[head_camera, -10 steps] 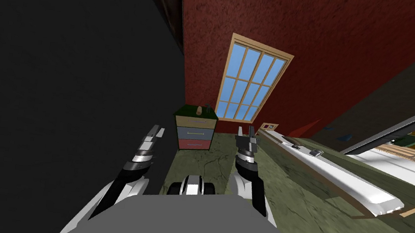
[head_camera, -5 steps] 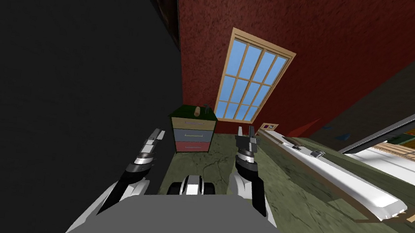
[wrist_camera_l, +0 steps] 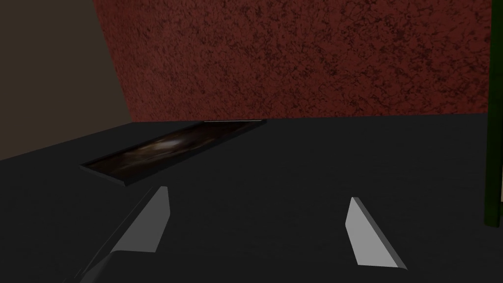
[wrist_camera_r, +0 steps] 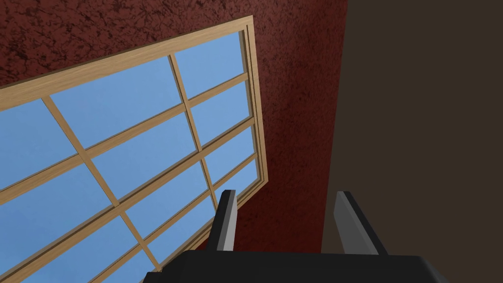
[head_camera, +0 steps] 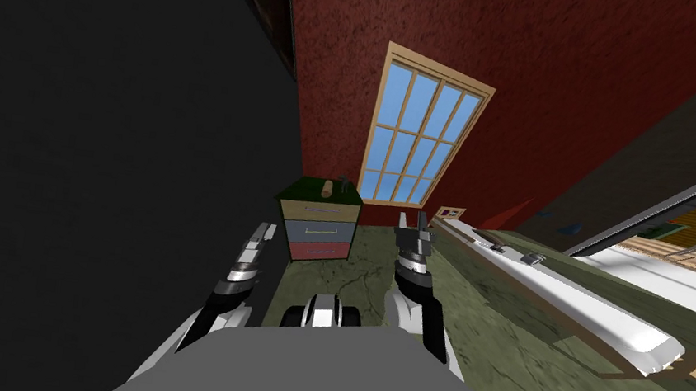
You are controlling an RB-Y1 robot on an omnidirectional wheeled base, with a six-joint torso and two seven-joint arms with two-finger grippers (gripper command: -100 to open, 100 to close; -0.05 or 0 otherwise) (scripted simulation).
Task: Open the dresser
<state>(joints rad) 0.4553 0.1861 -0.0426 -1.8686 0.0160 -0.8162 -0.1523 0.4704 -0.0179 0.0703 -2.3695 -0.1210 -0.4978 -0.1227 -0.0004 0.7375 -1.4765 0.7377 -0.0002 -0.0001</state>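
Red rough-textured wall (head_camera: 568,83) ahead, with a tan-framed window (head_camera: 420,135) of blue panes; a dark wall closes off the left side. Mottled green floor (head_camera: 363,265). Dresser (head_camera: 316,222) stands on the floor against the red wall, in the corner where it meets the dark wall, just below and left of the window. It has a dark green top and three drawers: tan upper drawer (head_camera: 321,211), grey-blue middle drawer (head_camera: 320,230) and red lower drawer (head_camera: 319,249), each with a thin pale bar handle. All three fronts look flush with one another. On the top lie a small tan cylinder (head_camera: 327,187) and, near it, a small dark object (head_camera: 343,180) too small to make out. Left gripper (head_camera: 263,234) is raised in front of the dark wall, well short of the dresser. Its fingers (wrist_camera_l: 147,228) are spread wide with nothing between them. Right gripper (head_camera: 421,219) points forward, to the right of the dresser and well apart from it. Its fingers (wrist_camera_r: 227,221) are parted, less widely, and hold nothing. A long white-topped piece (head_camera: 607,308) with tan edging runs along the right side.
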